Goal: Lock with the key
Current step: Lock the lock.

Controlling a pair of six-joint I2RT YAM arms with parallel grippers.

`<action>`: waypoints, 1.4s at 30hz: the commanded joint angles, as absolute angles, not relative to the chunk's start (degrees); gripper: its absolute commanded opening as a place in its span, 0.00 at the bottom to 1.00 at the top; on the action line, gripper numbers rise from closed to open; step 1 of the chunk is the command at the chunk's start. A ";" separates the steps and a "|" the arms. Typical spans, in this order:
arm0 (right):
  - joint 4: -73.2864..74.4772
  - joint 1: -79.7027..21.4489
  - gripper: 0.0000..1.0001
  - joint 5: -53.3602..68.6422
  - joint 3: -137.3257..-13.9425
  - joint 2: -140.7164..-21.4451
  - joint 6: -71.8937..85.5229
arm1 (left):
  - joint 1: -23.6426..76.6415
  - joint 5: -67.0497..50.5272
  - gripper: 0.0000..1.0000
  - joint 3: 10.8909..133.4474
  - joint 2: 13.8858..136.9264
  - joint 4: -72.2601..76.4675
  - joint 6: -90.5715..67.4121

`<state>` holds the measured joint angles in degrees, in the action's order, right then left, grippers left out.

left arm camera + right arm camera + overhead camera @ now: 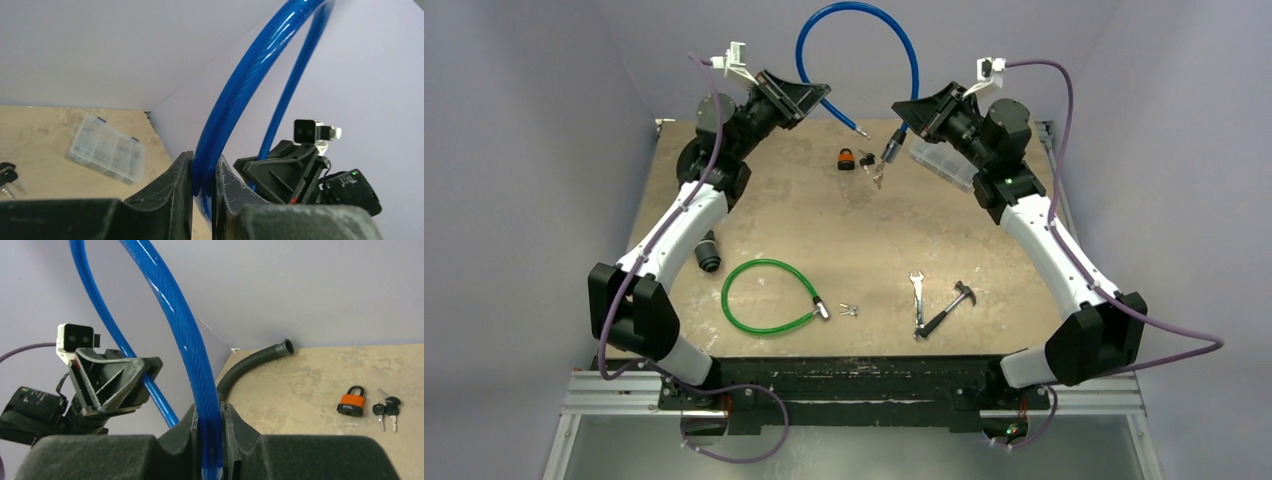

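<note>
A blue cable lock (856, 22) arches high over the far side of the table, held by both grippers. My left gripper (817, 93) is shut on the cable's left leg (240, 90); the metal pin end (861, 130) hangs free below it. My right gripper (904, 106) is shut on the right leg (175, 310); the lock barrel (891, 150) hangs below it with keys (879, 178) dangling from it. In the wrist views the left gripper (204, 172) and the right gripper (209, 415) each pinch the cable between their pads.
An orange padlock (847, 159) with keys (867, 157) lies under the arch. A green cable lock (769, 296) with keys (849, 309), a wrench (917, 296), a hammer (949, 308), a black hose (709, 252) and a clear box (944, 162) lie around.
</note>
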<state>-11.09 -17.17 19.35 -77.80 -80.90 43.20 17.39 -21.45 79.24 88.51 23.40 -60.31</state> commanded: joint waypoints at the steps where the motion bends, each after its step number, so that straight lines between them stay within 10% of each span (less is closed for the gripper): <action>1: -15.97 -17.23 0.00 14.88 -77.62 -80.54 48.36 | 18.11 -20.24 0.00 83.57 88.37 31.55 -65.08; 42: -13.54 -17.23 0.00 15.00 -82.81 -84.23 53.28 | 22.22 -20.55 0.00 83.16 88.79 31.20 -61.63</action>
<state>-12.60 -17.23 15.94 -79.70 -83.83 51.46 21.19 -20.67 80.79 89.86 26.52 -62.78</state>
